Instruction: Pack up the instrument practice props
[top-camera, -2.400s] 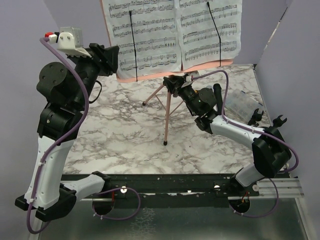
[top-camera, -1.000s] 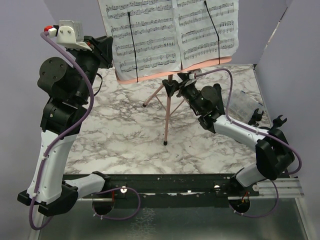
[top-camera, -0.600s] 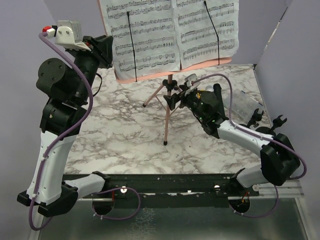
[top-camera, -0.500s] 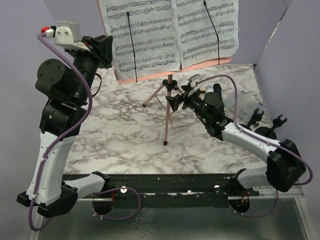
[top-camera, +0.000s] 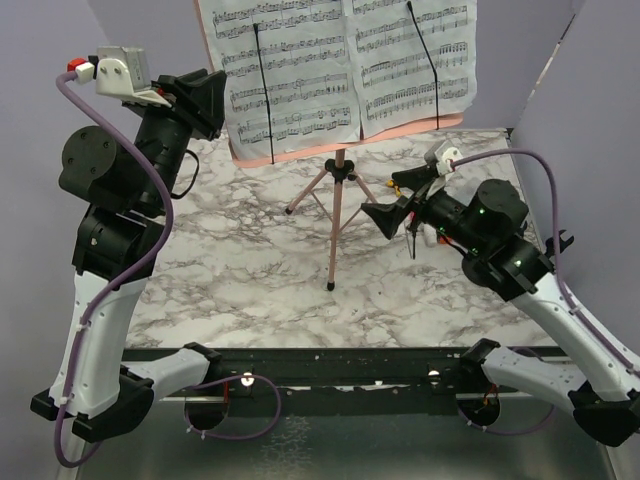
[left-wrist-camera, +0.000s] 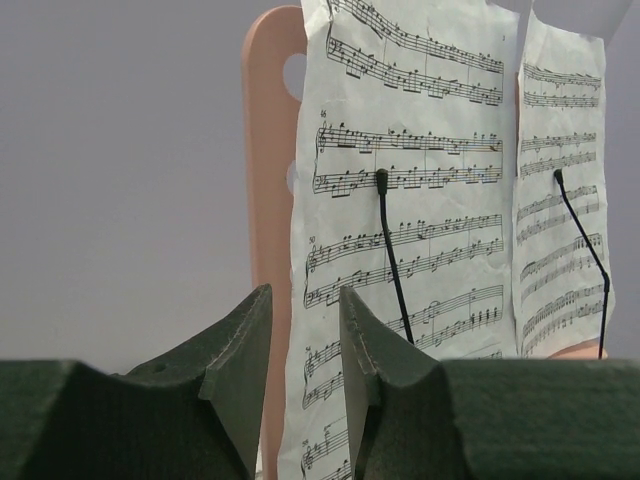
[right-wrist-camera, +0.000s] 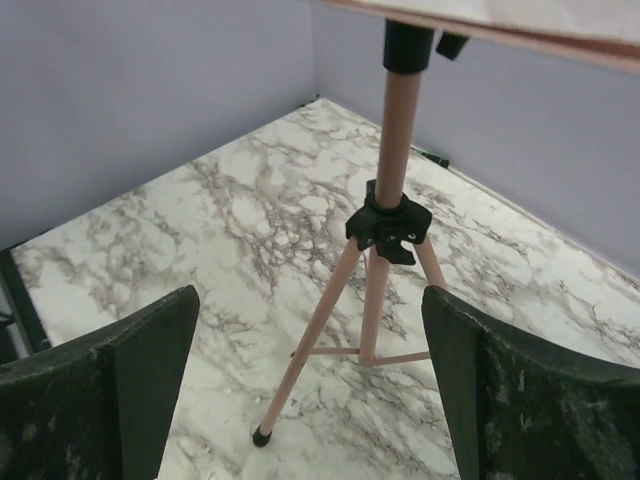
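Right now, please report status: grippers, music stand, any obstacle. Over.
Left gripper slightly open at board left edge. Right gripper wide open, facing pink stand, not touching. Stand upright, pages on it. Nothing in between.

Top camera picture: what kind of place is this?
Probably a robot test booth, not a music room: plain purple walls close around a marble-look table, left arm and right arm mounted at its edge, one pink music stand.
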